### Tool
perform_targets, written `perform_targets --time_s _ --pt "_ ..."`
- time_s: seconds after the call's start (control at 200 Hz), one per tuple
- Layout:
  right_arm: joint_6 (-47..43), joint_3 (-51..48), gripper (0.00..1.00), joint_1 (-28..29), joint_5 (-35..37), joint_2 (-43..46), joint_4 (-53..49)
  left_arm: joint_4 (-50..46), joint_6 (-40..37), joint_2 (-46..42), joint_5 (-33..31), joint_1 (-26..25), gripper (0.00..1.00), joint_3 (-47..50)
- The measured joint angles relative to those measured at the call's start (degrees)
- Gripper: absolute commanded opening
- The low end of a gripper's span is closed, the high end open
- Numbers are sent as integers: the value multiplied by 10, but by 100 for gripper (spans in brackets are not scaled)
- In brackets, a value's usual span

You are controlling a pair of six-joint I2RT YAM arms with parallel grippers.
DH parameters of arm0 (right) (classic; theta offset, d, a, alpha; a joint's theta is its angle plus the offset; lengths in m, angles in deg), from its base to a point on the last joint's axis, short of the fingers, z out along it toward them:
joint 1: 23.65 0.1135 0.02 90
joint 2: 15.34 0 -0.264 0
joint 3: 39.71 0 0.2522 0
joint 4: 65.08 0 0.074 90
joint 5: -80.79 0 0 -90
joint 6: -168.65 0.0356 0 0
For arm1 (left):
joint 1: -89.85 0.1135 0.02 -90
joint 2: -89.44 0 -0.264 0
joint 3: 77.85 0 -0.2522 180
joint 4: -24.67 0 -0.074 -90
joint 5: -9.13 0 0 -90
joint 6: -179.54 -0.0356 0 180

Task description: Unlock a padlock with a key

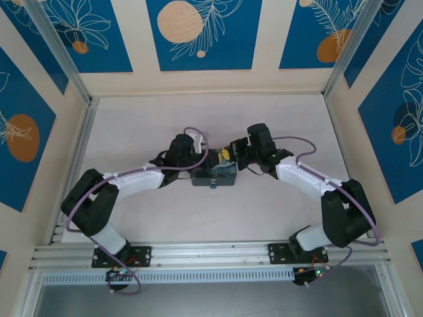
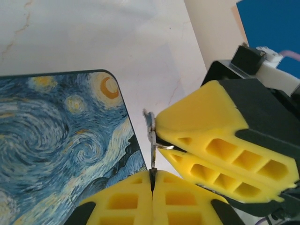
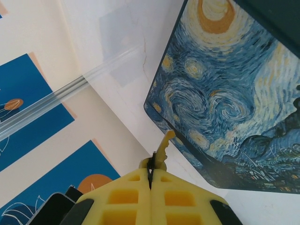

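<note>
My right gripper [image 3: 150,166] is shut on the bow of the small brass-coloured key [image 3: 164,145]. The key's toothed blade sticks out free toward the corner of the Starry-Night tin [image 3: 234,103]. My left gripper [image 2: 152,172] is shut on a thin metal piece [image 2: 151,145] seen edge-on. A small silvery ring [image 2: 165,146] links that piece into the right gripper's yellow fingers [image 2: 211,112], which sit close beside it. I cannot tell what this piece is. In the top view the left gripper [image 1: 213,158] and right gripper [image 1: 228,155] meet over the tin [image 1: 213,177]. I cannot make out a padlock.
The tin [image 2: 56,140] lies flat on the pale table [image 1: 132,125], beneath the left fingertips. Cream walls with blue leaf panels [image 1: 198,30] enclose the table on three sides. An aluminium rail [image 1: 211,254] runs along the near edge by the arm bases.
</note>
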Motion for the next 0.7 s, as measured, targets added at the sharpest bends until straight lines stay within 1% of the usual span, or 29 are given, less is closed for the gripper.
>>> perform_targets --time_s 0.015,0.03,0.075,0.155,0.17,0.25,0.29,0.3,0.34,0.37,0.45,0.545,0.7 --pt "-1 0 18 0 0 0 0 0 -1 1 0 0 0 0" --pt "-2 0 26 -1 -1 0 0 0 -1 1 0 0 0 0" --pt "-10 0 39 -5 -7 0 0 -2 -3 1 3 0 0 -1" --pt "-38 0 47 -22 -8 12 -10 -18 -14 1 4 1 0 -5" --pt "-48 0 49 -25 -9 16 -12 -22 -16 1 5 2 0 -6" --pt "-92 -1 53 -53 -8 52 -30 -42 -29 0 14 7 0 -11" --pt "-119 -1 58 -67 -9 74 -37 -52 -35 0 21 11 0 -15" --pt "-137 -1 58 -74 -10 84 -40 -56 -37 0 25 12 0 -17" --pt "-157 -1 58 -83 -11 101 -45 -64 -43 0 31 16 0 -23" --pt "-189 -1 58 -95 -14 115 -49 -74 -49 0 40 20 0 -29" --pt "-274 0 56 -121 -38 136 -50 -104 -72 0 72 29 0 -54" --pt "-370 -1 54 -144 -85 135 -46 -140 -104 0 113 36 0 -93" --pt "-482 -5 51 -159 -174 106 3 -188 -147 14 178 40 0 -149"
